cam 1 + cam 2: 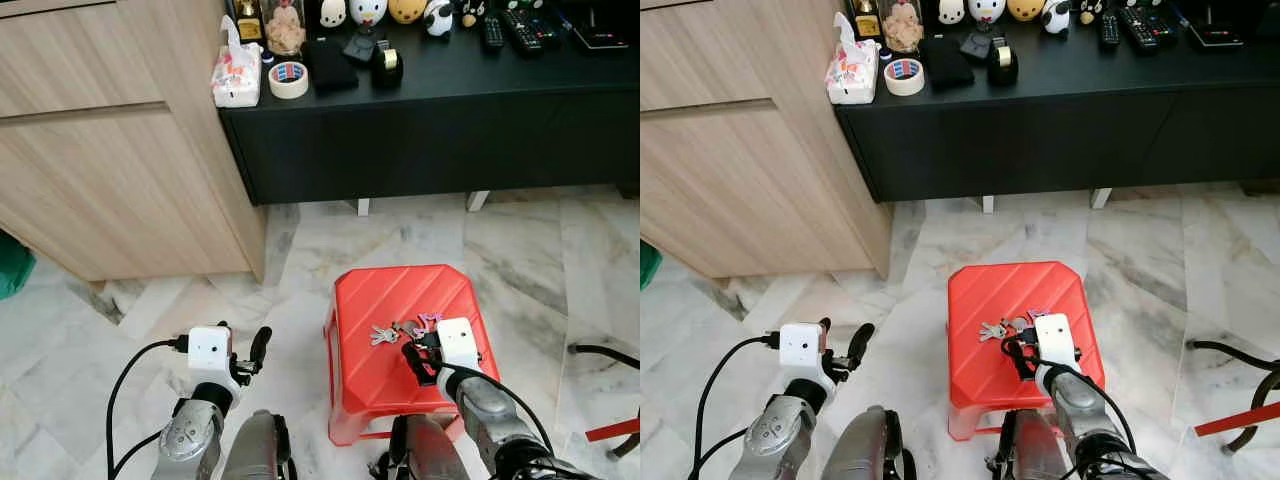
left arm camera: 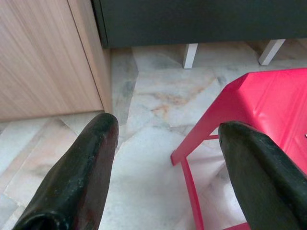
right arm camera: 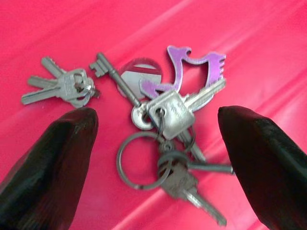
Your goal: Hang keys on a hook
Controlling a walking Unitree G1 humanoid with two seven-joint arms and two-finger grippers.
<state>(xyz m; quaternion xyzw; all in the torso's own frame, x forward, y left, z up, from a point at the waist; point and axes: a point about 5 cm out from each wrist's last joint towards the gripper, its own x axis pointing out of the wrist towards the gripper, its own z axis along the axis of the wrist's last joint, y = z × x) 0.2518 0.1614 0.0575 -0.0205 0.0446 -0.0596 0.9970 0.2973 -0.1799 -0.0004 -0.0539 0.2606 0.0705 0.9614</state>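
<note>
I hold my right gripper low with its fingers spread either side of the keys, which lie mid-frame on the red stool, so closing should catch them.

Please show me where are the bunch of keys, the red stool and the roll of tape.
bunch of keys (image 3: 168,120), right wrist view, on the square silver key head.
red stool (image 1: 400,290), left eye view, bare ribbed top.
roll of tape (image 1: 288,80), left eye view, its rim.
</note>
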